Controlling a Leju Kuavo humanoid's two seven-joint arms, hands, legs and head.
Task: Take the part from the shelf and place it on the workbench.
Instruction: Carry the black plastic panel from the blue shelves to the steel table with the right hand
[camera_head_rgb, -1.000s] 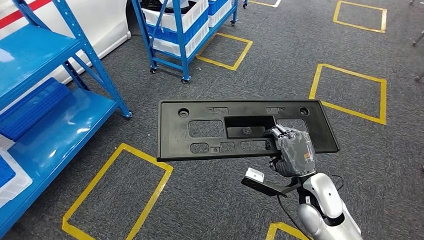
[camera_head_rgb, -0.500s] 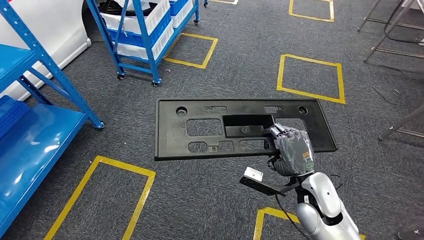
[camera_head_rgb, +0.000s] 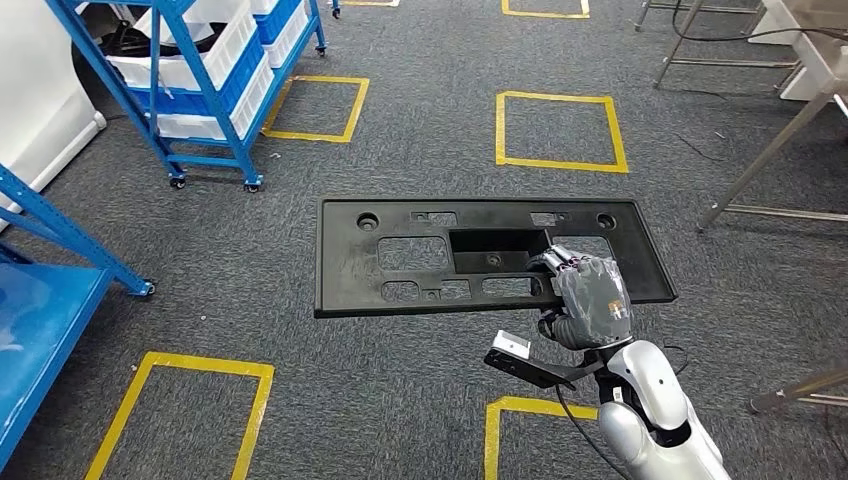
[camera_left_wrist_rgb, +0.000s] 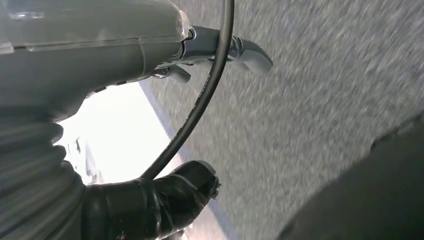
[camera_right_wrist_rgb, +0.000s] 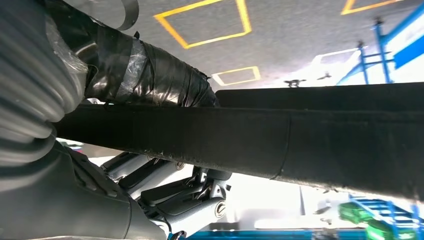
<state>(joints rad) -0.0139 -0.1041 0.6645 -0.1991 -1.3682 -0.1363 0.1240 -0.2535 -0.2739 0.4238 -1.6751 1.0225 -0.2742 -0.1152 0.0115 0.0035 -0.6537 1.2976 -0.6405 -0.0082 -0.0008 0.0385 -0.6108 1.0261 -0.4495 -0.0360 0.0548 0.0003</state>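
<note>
item: part, a long flat black moulded panel with rectangular cut-outs and round holes near its far corners. location: centre of the head view, carried level above the grey carpet floor, clear of the blue shelf at the lower left edge.

holder: right hand, lower centre-right of the frame, fingers curled over the near long edge toward the panel's right end, beside the central recess. in the right wrist view the taped thumb lies on one face of the part and the silver-grey fingers close on the other face, so the edge is clamped between them.

left hand: seen at the wrist view's lower left over carpet; open.

handling, as judged: stiff, since it shows no droop along the unsupported length; probably light for its size; smooth plastic, likely slippery. the off-centre hold leaves a long overhang to the left, so twist and swing are the risk. the better grip would be nearer the middle, on the rim of a cut-out.

surroundings: yellow floor squares; metal legs at upper right, possibly the worktop.
</note>
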